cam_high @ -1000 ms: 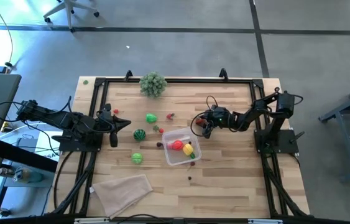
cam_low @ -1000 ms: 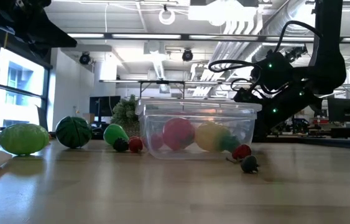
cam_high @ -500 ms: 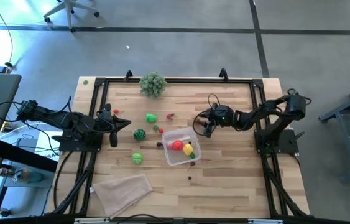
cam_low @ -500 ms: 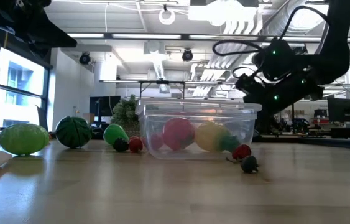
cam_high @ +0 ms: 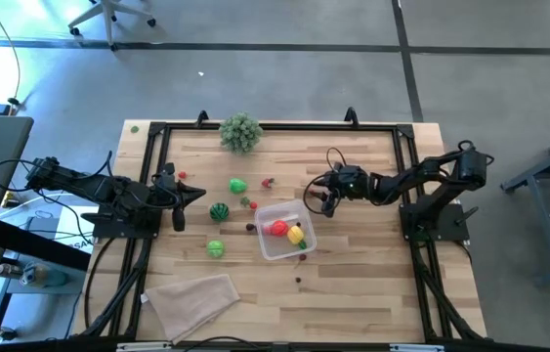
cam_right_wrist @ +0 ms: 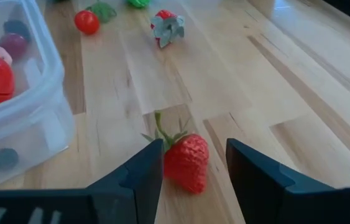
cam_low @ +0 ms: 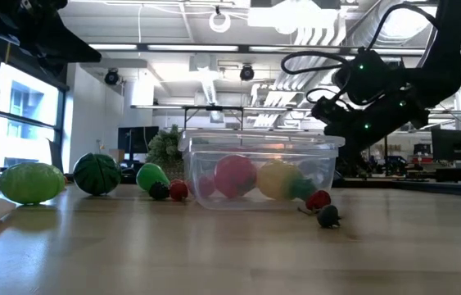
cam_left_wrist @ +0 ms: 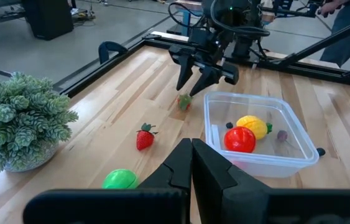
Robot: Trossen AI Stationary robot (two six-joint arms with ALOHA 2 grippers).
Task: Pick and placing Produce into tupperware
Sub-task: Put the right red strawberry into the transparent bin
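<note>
Step in hand: approach to a pick. The right gripper [cam_high: 314, 198] hangs just beyond the far corner of the tupperware [cam_high: 264, 244], over bare desk [cam_high: 372, 284]. Its own wrist view shows the jaws partly open, one on either side of a small strawberry [cam_right_wrist: 186, 162] that lies on its side on the wood, leaf end toward the container. The berry sits between the jaws but neither visibly presses on it; it rests on the desk, so the grasp is judged not yet made.

The left gripper [cam_left_wrist: 192, 167] waits at the left edge of the desk, jaws shut and holding nothing.

The tupperware stands near the middle of the desk and already holds a red piece [cam_high: 276, 229], a yellow piece [cam_high: 296, 234] and some small dark bits. Still outside it are a striped green ball [cam_high: 219, 210], a light green piece [cam_high: 215, 248], another green piece [cam_high: 237, 185], a second strawberry [cam_left_wrist: 144, 137] and a few small berries, including one near the front [cam_high: 298, 282]. The bushy plant [cam_high: 240, 130] at the far edge and the beige cloth [cam_high: 192, 300] at the near edge are not part of the work.

Next move, as judged: close the jaws squarely on the strawberry's body, lift clear of the wood, carry it the short way over the container wall, and release above the open space inside. The berry is small and tapered, so an off-centre squeeze could let it slip or roll; much of the produce remains to be placed
</note>
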